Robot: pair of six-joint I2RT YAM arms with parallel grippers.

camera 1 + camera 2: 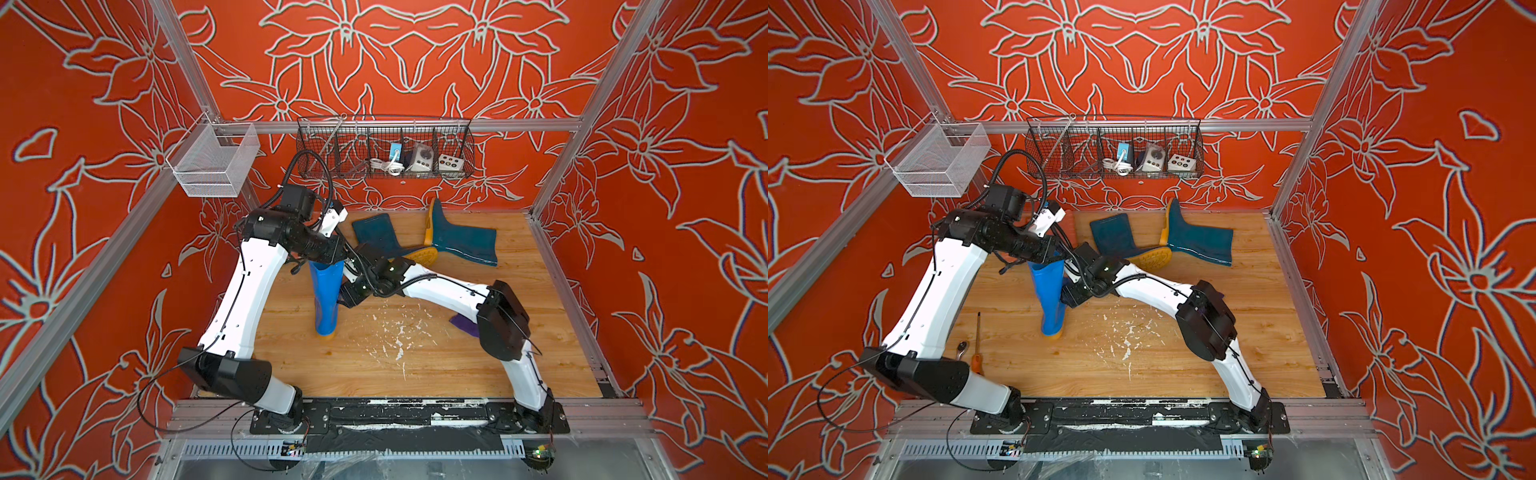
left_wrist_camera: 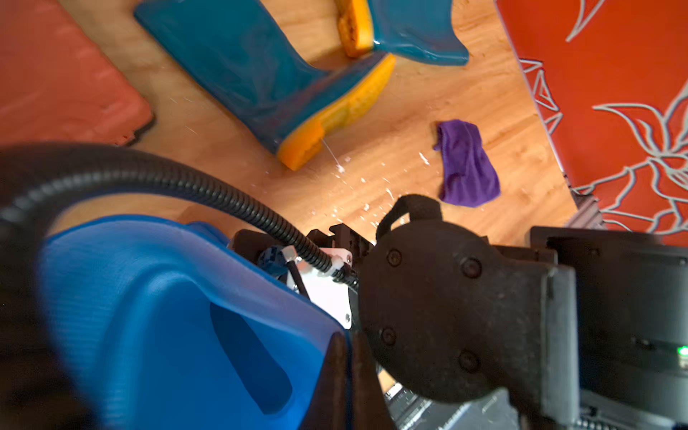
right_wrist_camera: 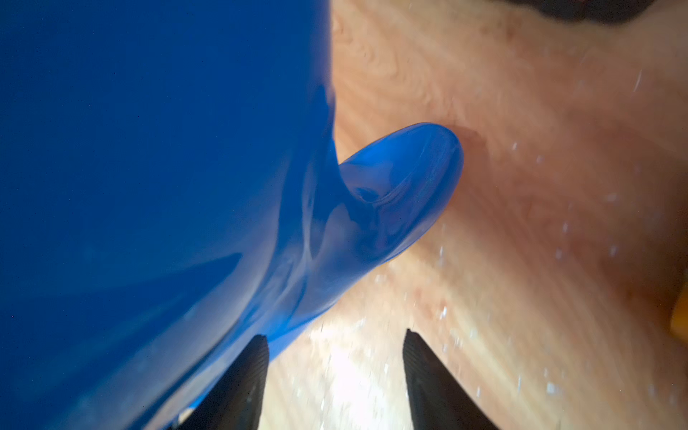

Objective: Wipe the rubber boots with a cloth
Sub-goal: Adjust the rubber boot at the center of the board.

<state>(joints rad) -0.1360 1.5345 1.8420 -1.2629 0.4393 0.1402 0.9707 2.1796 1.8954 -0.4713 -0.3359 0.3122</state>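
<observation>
A bright blue rubber boot (image 1: 326, 299) (image 1: 1050, 299) stands upright on the wooden table (image 1: 457, 374). My left gripper (image 2: 344, 337) is shut on its top rim, the thin blue wall (image 2: 149, 316) pinched between the jaws. My right gripper (image 3: 335, 335) (image 1: 347, 297) is open beside the blue shaft (image 3: 149, 186), with one finger against it and nothing between the jaws. Two dark teal boots (image 1: 376, 235) (image 1: 461, 241) lie on their sides at the back. The purple cloth (image 2: 467, 163) lies loose on the table to the right, partly behind my right arm (image 1: 465, 324).
An orange tool case (image 2: 56, 74) lies at the back left. A screwdriver (image 1: 977, 345) and a ratchet (image 1: 961, 347) lie near the front left. A black wire basket (image 1: 384, 149) and a white mesh basket (image 1: 214, 160) hang on the walls. White flecks (image 1: 399, 332) dot the table.
</observation>
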